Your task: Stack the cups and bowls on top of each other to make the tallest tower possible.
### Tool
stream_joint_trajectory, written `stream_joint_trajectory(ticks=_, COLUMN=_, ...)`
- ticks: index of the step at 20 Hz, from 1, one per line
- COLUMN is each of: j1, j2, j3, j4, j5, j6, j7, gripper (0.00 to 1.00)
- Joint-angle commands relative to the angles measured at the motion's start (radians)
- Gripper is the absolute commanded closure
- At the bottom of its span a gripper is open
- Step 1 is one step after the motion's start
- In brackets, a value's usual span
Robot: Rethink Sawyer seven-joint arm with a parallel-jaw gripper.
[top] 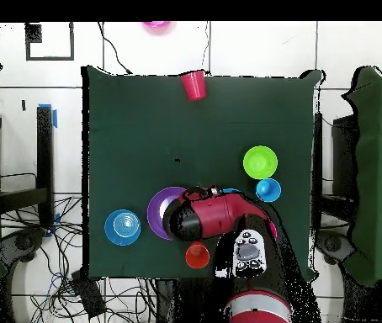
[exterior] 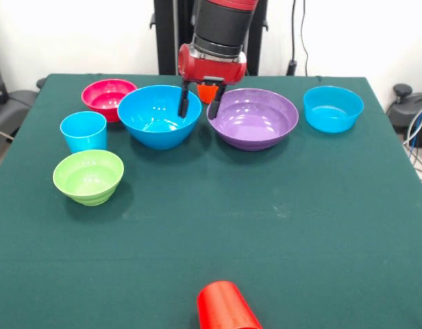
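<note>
My gripper [exterior: 199,104] is open and empty. It hangs above the gap between a large blue bowl [exterior: 158,115] and a purple bowl [exterior: 253,118]. An orange cup [exterior: 209,90] stands just behind it, also seen in the overhead view [top: 197,255]. A light blue cup [exterior: 83,130], a lime green bowl [exterior: 88,176] and a crimson bowl [exterior: 108,96] stand to the left. A smaller blue bowl [exterior: 333,108] stands to the right. A red cup [exterior: 227,306] lies on its side at the near edge. Every piece stands apart; no tower shows.
In the overhead view the arm [top: 220,220] hides the large blue and crimson bowls. A pink object [top: 155,25] lies off the table past the red cup [top: 193,85]. Cables lie on the floor beside the green table [exterior: 300,226].
</note>
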Motion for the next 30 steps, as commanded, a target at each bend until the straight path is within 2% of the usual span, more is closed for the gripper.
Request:
stream_joint_trajectory(ticks=1, j1=-0.031, j2=0.021, j3=0.072, j4=0.021, j5=-0.081, j6=0.016, j7=-0.011, gripper=0.0)
stream_joint_trajectory(ticks=14, j1=-0.037, j2=0.031, j3=0.075, j4=0.02, j5=-0.085, j6=0.007, j7=0.023, gripper=0.0)
stream_joint_trajectory(ticks=19, j1=-0.013, j2=0.068, j3=0.04, j4=0.013, j5=-0.091, j6=-0.068, j7=0.076, gripper=0.0)
stream_joint_trajectory(ticks=30, j1=0.039, j2=0.177, j3=-0.026, j4=-0.019, j5=-0.08, j6=-0.195, j7=0.115, gripper=0.0)
